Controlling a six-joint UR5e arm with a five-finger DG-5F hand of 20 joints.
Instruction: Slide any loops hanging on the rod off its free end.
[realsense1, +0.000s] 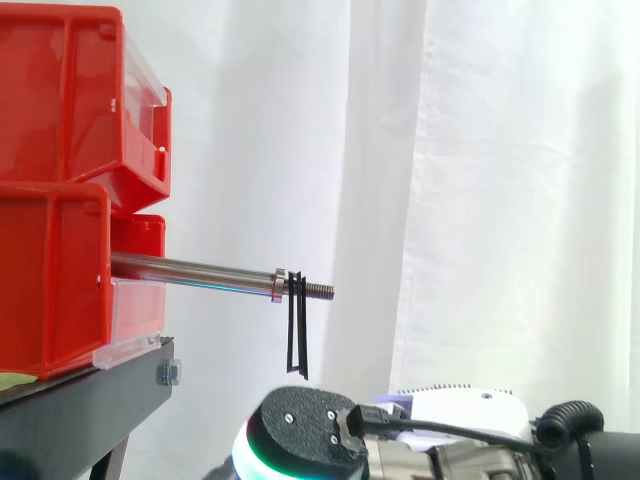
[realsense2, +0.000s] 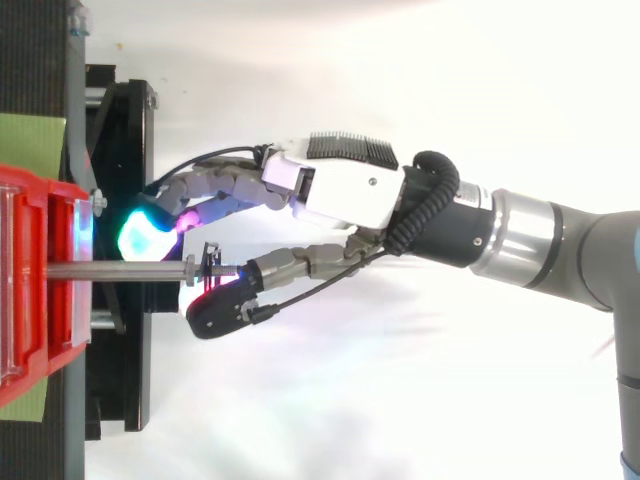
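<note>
A white curtain (realsense1: 480, 150) of soft cloth hung in long folds behind all the work. The robot hand (realsense2: 340, 190) was the next biggest thing, with a white hard shell on its back and grey jointed fingers. It was open: the fingers were stretched out nearly straight and closed on nothing. From above, the fingers with glowing cyan and magenta pads (realsense2: 145, 232) lay on one side of the rod, and one finger with a black back and red glow (realsense2: 222, 305) lay on the other side. From the side, the robot hand was low, under the end of the rod and apart from it.

Two red bins (realsense1: 60, 100) of smooth plastic, box-shaped with clear front lips, were stacked one on the other on a black stand (realsense1: 80, 405) with a square edge.

One rod (realsense1: 190, 270) of shiny metal, round and thin, came out level from the lower bin. Its free end pointed to open air in front of the curtain, with room around it on every side.

One black loop (realsense1: 298, 335) hung on the rod, long and narrow, perhaps a thin band. It sat just beside one small metal collar (realsense1: 279, 285), on the short threaded tip (realsense1: 320, 291), near the free end.
</note>
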